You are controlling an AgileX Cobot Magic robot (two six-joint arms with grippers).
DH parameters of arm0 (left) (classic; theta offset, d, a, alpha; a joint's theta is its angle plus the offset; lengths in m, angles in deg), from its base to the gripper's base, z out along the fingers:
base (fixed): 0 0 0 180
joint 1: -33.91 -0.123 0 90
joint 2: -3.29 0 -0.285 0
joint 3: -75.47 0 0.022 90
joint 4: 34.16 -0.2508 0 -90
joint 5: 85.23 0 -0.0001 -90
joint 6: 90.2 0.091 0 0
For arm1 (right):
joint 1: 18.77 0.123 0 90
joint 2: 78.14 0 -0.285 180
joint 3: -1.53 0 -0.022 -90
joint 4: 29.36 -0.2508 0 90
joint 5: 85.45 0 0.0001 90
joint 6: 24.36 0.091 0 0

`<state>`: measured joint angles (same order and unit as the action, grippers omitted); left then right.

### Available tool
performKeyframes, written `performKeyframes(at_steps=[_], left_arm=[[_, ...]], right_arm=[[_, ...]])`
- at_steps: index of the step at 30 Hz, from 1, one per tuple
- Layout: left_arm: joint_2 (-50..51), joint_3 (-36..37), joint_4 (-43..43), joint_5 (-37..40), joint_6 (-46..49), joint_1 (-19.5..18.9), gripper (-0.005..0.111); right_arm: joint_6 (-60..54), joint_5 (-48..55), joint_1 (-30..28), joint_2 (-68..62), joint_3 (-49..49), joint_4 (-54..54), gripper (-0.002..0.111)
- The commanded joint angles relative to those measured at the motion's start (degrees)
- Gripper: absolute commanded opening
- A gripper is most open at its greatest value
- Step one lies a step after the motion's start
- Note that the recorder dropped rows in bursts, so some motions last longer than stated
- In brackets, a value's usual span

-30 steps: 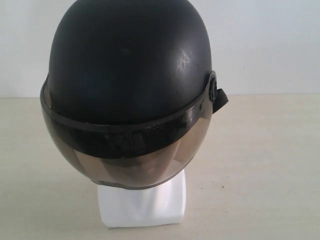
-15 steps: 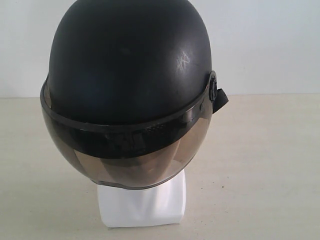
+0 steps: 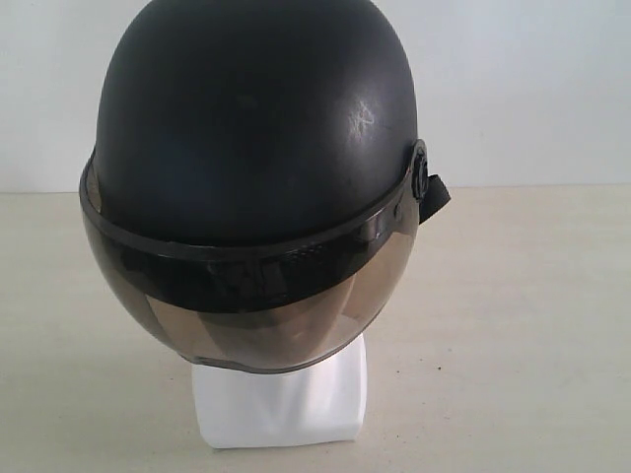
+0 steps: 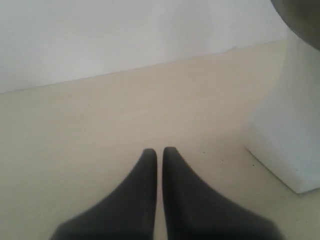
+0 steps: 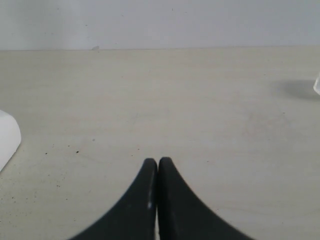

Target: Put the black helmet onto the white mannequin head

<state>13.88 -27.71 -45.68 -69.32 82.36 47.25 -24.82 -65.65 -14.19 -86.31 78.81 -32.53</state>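
Sitting square on the white mannequin head [image 3: 281,399], the black helmet [image 3: 251,138] covers it so that only the blocky neck base shows. The smoky visor [image 3: 246,315] is down over the face, and a pivot knob [image 3: 421,173] is visible on the helmet's side. The head stands upright on the pale table [image 3: 523,325] in front of a white wall [image 3: 532,89]. The left fingers [image 4: 155,156] are all but closed, with a thin slit between the tips and nothing held; they are low over the table, near the neck base but apart from it. The right fingers [image 5: 158,163] are pressed together and empty, over bare table. A white corner at the edge of the right wrist view is too cropped to identify.
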Motion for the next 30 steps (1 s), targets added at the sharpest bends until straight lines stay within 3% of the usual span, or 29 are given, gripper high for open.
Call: performKeyframes(at_steps=[1, 5, 14, 19, 30], left_arm=[[-1.6, 0.4, 2.1, -0.9, -2.4, -3.5, 0.004], [-2.0, 0.4, 3.8, -0.9, -2.4, -6.0, 0.004], [-2.0, 0.4, -0.9, 0.4, -1.6, -6.0, 0.004], [-2.8, 0.4, -1.8, 1.6, 4.1, -6.0, 0.004], [-2.8, 0.4, 7.0, 1.7, 5.2, -6.0, 0.004]], right_arm=[[0.1, -0.4, -0.4, 0.4, -0.1, 0.0, 0.0], [0.1, -0.4, -0.4, 0.4, -0.1, 0.0, 0.0], [0.1, -0.4, -0.4, 0.4, -0.1, 0.0, 0.0], [0.1, -0.4, -0.4, 0.4, -0.1, 0.0, 0.0], [0.1, -0.4, -0.4, 0.4, -0.1, 0.0, 0.0]])
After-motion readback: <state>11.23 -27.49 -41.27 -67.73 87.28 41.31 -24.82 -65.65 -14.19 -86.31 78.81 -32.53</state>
